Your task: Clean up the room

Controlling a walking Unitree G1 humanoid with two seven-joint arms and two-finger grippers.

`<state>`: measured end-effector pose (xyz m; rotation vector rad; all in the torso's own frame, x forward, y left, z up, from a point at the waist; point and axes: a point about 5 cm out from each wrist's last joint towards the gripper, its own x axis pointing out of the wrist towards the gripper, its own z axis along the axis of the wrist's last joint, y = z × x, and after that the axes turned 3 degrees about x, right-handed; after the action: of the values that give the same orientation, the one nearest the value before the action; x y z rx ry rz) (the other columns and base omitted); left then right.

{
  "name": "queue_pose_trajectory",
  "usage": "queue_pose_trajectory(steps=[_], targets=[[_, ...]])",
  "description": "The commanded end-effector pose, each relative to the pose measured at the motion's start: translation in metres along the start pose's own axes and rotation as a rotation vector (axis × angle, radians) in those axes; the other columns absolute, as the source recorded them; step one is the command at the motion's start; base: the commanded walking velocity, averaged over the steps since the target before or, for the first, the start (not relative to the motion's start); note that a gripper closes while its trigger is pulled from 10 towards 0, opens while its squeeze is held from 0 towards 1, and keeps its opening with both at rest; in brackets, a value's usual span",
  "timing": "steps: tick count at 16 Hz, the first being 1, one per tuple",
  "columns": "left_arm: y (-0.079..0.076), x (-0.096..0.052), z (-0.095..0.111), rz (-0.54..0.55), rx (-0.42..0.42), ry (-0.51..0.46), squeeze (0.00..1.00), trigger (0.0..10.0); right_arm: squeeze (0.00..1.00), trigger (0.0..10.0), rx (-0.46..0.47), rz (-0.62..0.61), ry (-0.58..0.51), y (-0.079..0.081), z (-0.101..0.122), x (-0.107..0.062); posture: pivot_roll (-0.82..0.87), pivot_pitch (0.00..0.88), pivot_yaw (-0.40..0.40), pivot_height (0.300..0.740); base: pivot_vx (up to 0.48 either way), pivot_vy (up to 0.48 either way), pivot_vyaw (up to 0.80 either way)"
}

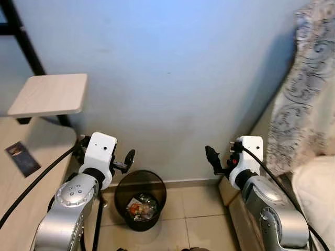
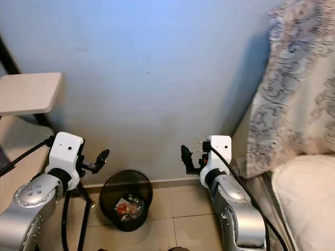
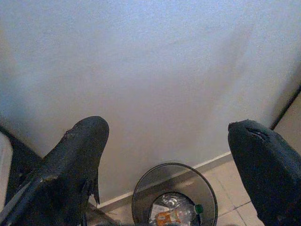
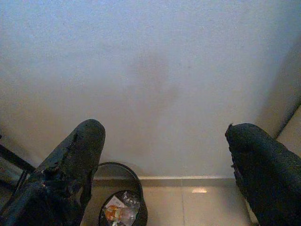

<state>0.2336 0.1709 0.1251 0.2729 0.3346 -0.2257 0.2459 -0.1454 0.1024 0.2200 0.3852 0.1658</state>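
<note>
Bin [image 1: 140,200] on tiled floor [image 1: 199,219] against blue wall [image 1: 178,78], with trash [image 1: 140,207] inside. Below and between both end effectors, nearer to left end effector [image 1: 127,159], which hangs well above its rim, fingers [image 3: 77,160] spread apart, empty. Right end effector [image 1: 213,158] raised further to the side, fingers [image 4: 70,165] also apart, holding nothing. Table [image 1: 31,151] at far left, curtain [image 1: 303,89] at right.

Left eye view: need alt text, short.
A dark round trash bin holding litter stands on the tile floor against a pale blue wall, below and between the robot's two raised, empty grippers, left and right. A wooden desk sits at left, a patterned curtain at right.
</note>
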Motion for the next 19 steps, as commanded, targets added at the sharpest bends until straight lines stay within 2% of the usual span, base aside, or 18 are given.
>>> queue_pose_trajectory(steps=[1,4,10,13,19], targets=[[-0.0016,-0.0020,0.0035,0.004,0.028,-0.013,0.00,10.0,0.00,10.0,0.005,-0.006,0.005,-0.0013,0.0017,-0.0014,-0.03,0.000,-0.026,0.740,0.000,0.000,-0.66],[-0.0010,-0.0002,0.0050,-0.002,0.023,-0.015,0.00,10.0,0.00,10.0,0.011,-0.043,0.005,-0.0057,0.0027,-0.0004,-0.03,0.000,-0.020,0.740,0.000,0.000,-0.74],[0.0007,0.0024,0.0112,-0.012,0.006,-0.054,0.00,10.0,0.00,10.0,0.013,-0.037,0.002,-0.0033,0.0048,-0.0008,-0.04,0.000,-0.014,0.740,0.000,0.000,-0.80],[0.0037,0.0040,0.0118,-0.018,-0.022,-0.050,0.00,10.0,0.00,10.0,0.009,-0.041,-0.010,-0.0031,0.0085,0.0034,-0.04,0.000,-0.008,0.740,0.000,0.000,0.00],[0.0039,0.0045,0.0118,-0.044,-0.089,-0.041,0.00,10.0,0.00,10.0,0.011,-0.039,-0.004,-0.0011,0.0066,0.0040,-0.04,0.000,-0.011,0.740,0.000,0.000,-0.80]])
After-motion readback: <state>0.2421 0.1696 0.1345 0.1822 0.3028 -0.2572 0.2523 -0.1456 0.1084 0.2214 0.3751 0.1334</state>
